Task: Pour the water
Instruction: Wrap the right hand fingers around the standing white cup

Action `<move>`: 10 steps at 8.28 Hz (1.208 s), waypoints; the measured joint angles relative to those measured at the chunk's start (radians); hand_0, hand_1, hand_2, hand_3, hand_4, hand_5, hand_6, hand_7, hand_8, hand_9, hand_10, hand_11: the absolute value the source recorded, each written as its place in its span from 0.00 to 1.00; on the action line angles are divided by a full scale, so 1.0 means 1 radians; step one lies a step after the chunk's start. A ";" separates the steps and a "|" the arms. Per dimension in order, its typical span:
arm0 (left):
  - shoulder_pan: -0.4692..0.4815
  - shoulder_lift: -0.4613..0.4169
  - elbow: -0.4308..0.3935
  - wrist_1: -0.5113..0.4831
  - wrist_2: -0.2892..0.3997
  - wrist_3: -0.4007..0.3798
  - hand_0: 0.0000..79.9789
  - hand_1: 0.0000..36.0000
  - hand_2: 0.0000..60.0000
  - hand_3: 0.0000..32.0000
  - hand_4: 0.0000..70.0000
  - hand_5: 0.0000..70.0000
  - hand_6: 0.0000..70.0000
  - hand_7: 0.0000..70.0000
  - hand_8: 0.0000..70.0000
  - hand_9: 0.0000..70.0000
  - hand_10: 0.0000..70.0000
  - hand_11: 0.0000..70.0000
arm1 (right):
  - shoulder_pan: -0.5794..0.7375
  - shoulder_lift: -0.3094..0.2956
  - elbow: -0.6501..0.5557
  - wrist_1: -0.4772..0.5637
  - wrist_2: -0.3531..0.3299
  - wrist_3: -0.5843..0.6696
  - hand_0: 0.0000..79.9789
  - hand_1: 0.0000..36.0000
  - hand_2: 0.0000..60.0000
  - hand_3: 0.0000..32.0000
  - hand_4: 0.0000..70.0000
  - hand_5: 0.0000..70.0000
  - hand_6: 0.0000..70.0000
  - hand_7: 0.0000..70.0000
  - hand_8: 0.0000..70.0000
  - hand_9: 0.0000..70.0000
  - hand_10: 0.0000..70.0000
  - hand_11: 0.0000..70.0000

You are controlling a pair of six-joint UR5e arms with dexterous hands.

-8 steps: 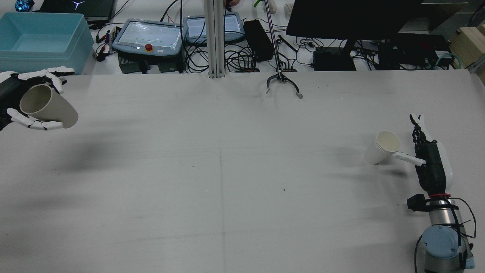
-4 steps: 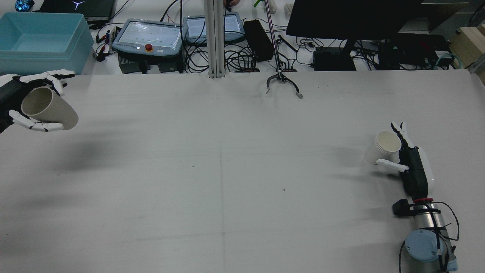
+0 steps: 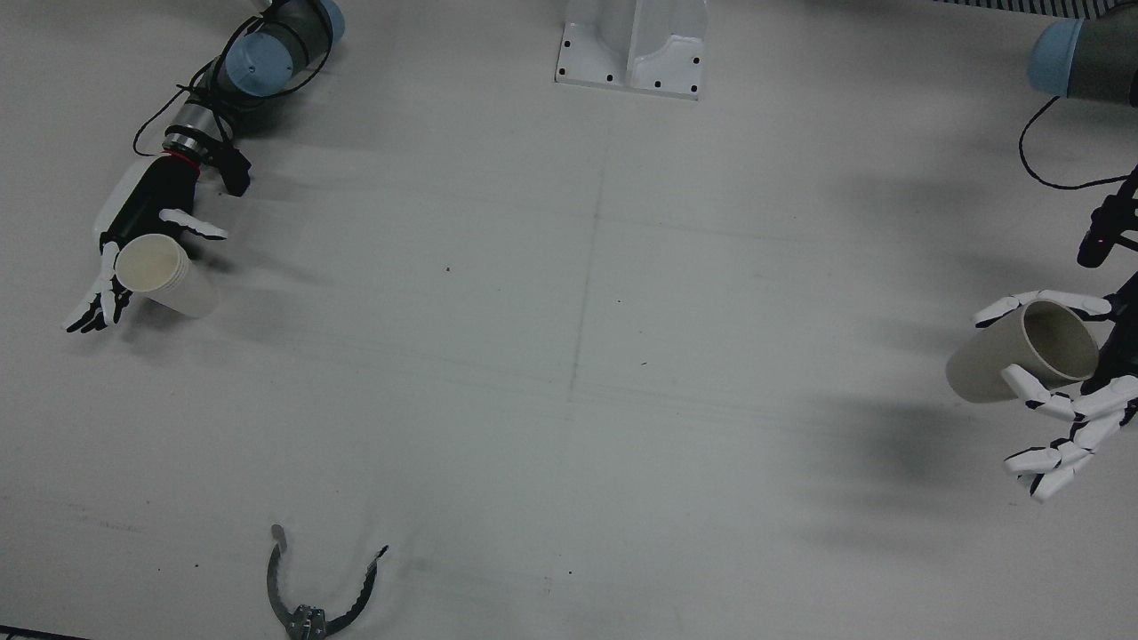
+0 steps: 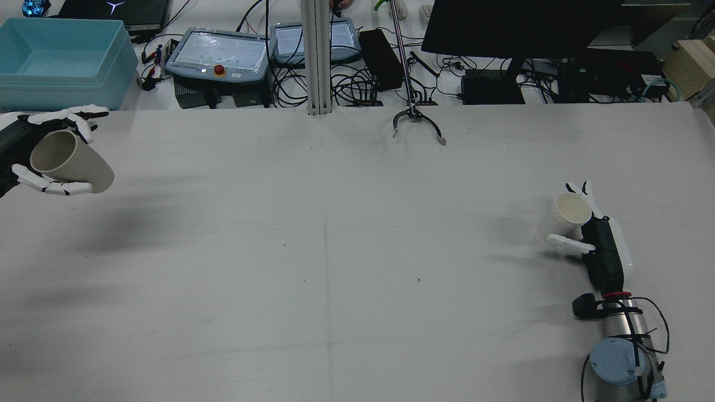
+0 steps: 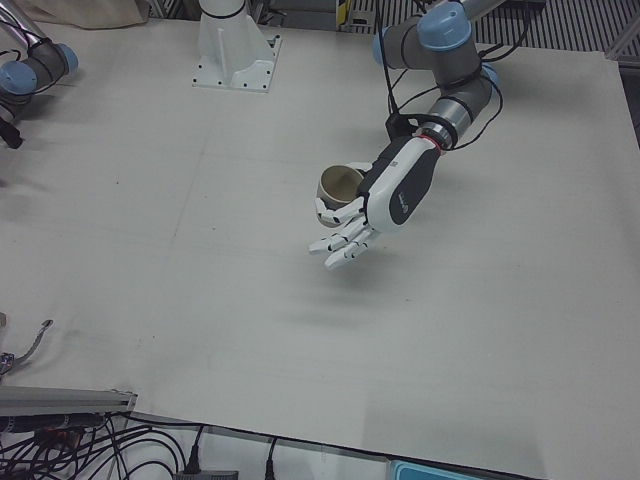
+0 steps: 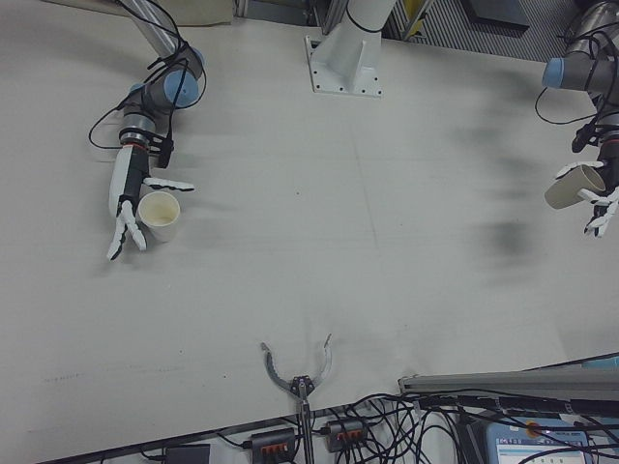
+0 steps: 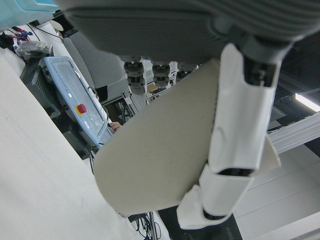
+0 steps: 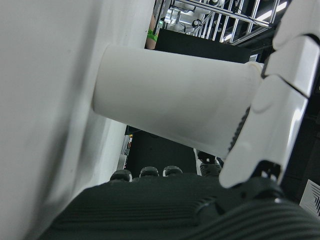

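At the rear view's far left the left robot hand (image 4: 33, 151) grips a tilted tan cup (image 4: 70, 163) aloft, while lower right the right robot hand (image 4: 586, 229), fingers spread, brackets the light, crushable white cups (image 4: 564, 218) on the surface (image 4: 335, 251), best held mid-wall.

I see a wide grey-white table (image 4: 335, 251). Behind it sit a teal bin (image 4: 56, 56), a dark monitor (image 4: 519, 25) and tangled cables (image 4: 357, 84).

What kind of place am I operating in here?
Most likely a robotics lab workstation: a wide white table carries the arms, grey teach pendants with red stop buttons sit behind it amid tangled black cables, beside a large dark monitor.
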 measured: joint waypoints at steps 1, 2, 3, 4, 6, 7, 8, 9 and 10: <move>0.000 -0.001 0.004 -0.001 0.000 0.000 0.89 1.00 1.00 0.00 1.00 1.00 0.19 0.30 0.10 0.14 0.12 0.21 | 0.000 0.004 -0.001 -0.001 0.000 -0.001 0.64 0.45 0.06 0.10 0.12 0.14 0.00 0.03 0.00 0.00 0.00 0.00; 0.000 -0.002 0.007 -0.002 0.000 0.000 0.89 1.00 1.00 0.00 1.00 1.00 0.19 0.30 0.10 0.14 0.12 0.21 | 0.003 0.009 0.001 -0.002 -0.001 -0.001 0.64 0.46 0.06 0.11 0.12 0.14 0.00 0.04 0.00 0.00 0.00 0.00; 0.000 -0.003 0.008 -0.002 0.000 0.000 0.89 1.00 1.00 0.00 1.00 1.00 0.19 0.30 0.10 0.14 0.12 0.21 | 0.003 0.012 0.003 -0.002 -0.001 -0.001 0.65 0.46 0.05 0.11 0.11 0.14 0.00 0.03 0.00 0.00 0.00 0.00; 0.000 -0.004 0.009 -0.002 0.000 0.000 0.91 1.00 1.00 0.00 1.00 1.00 0.19 0.30 0.10 0.14 0.12 0.21 | 0.010 0.012 0.007 -0.003 -0.001 0.000 0.65 0.47 0.04 0.12 0.11 0.14 0.00 0.03 0.00 0.00 0.00 0.00; 0.000 -0.007 0.009 -0.002 0.000 0.001 0.93 1.00 1.00 0.00 1.00 1.00 0.19 0.30 0.10 0.14 0.12 0.21 | 0.046 0.006 0.043 -0.007 -0.002 0.005 0.66 0.48 0.04 0.13 0.12 0.15 0.00 0.05 0.00 0.00 0.00 0.00; 0.000 -0.008 0.008 -0.002 0.000 0.002 0.93 1.00 1.00 0.00 1.00 1.00 0.19 0.30 0.10 0.14 0.12 0.21 | 0.059 0.003 0.055 -0.009 -0.004 0.005 0.66 0.48 0.05 0.13 0.12 0.15 0.00 0.05 0.00 0.00 0.00 0.00; 0.000 -0.008 0.006 -0.002 0.000 0.001 0.93 1.00 1.00 0.00 1.00 1.00 0.19 0.30 0.10 0.14 0.12 0.21 | 0.063 0.002 0.058 -0.009 -0.006 0.005 0.66 0.48 0.05 0.13 0.12 0.15 0.00 0.06 0.00 0.00 0.00 0.00; 0.000 -0.006 0.006 -0.002 0.000 0.001 0.93 1.00 1.00 0.00 1.00 1.00 0.19 0.30 0.10 0.14 0.12 0.21 | 0.063 0.002 0.057 -0.010 -0.006 0.006 0.65 0.48 0.05 0.13 0.12 0.15 0.00 0.05 0.00 0.00 0.00 0.00; 0.000 -0.006 0.006 -0.002 0.000 0.000 0.93 1.00 1.00 0.00 1.00 1.00 0.19 0.30 0.10 0.14 0.12 0.21 | 0.063 0.002 0.055 -0.009 -0.006 0.006 0.65 0.48 0.05 0.13 0.12 0.15 0.00 0.06 0.00 0.00 0.00 0.00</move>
